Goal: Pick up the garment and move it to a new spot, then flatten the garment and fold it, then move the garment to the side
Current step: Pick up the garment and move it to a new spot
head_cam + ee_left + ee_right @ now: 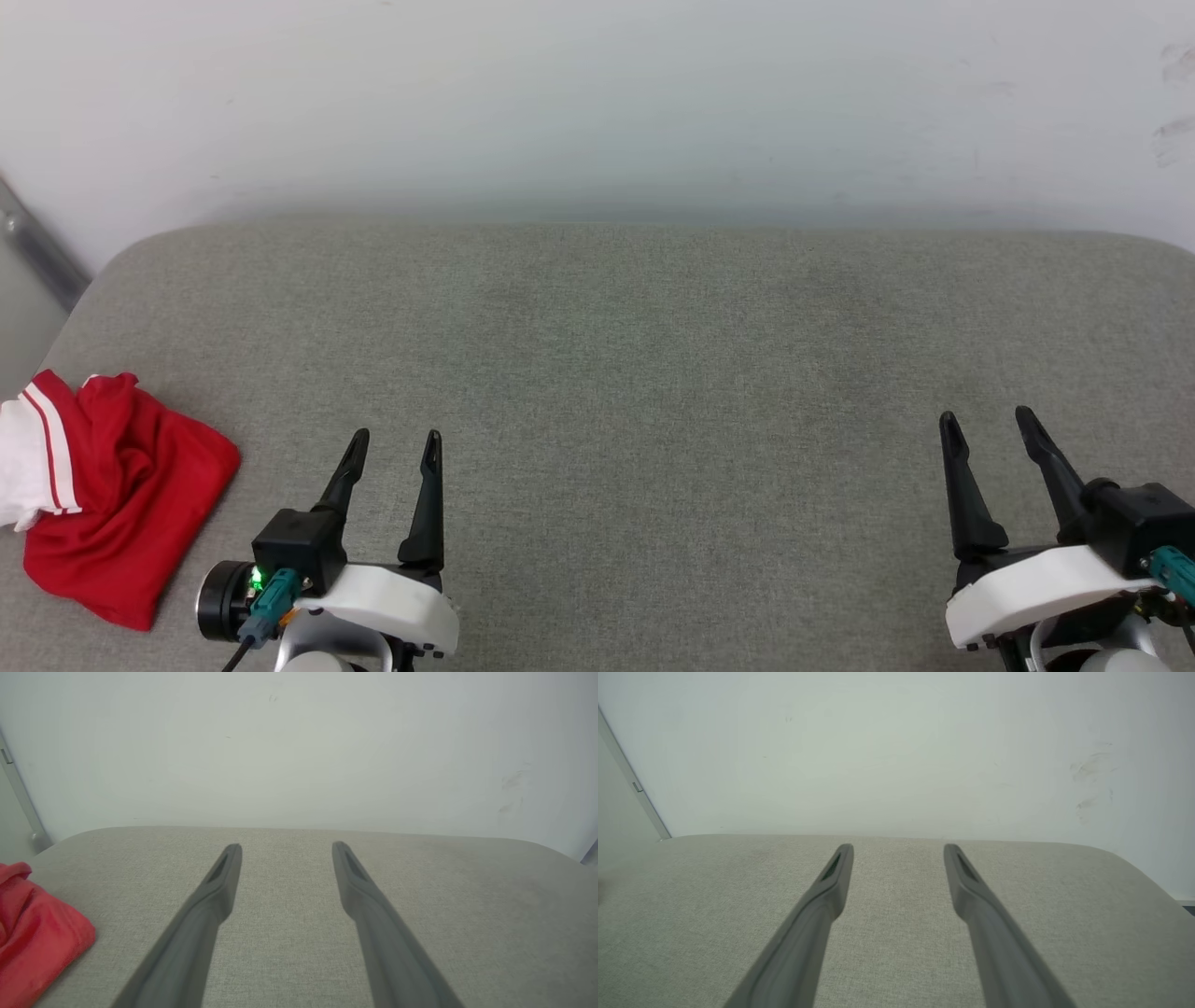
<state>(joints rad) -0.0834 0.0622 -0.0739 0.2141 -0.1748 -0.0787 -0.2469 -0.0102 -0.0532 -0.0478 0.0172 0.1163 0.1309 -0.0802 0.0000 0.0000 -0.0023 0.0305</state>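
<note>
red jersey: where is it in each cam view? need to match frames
Head view: the garment lies crumpled at lower left, left of the left gripper.
Left wrist view: the garment is at the lower-left edge, cut off.
Right wrist view: gray cushion ahead of the right gripper.
Shared landmark: the metal strip, upper left in all three.

Bunched garment (pixel 131 485) lies near left claw (pixel 398 436), fingers spread.
</note>
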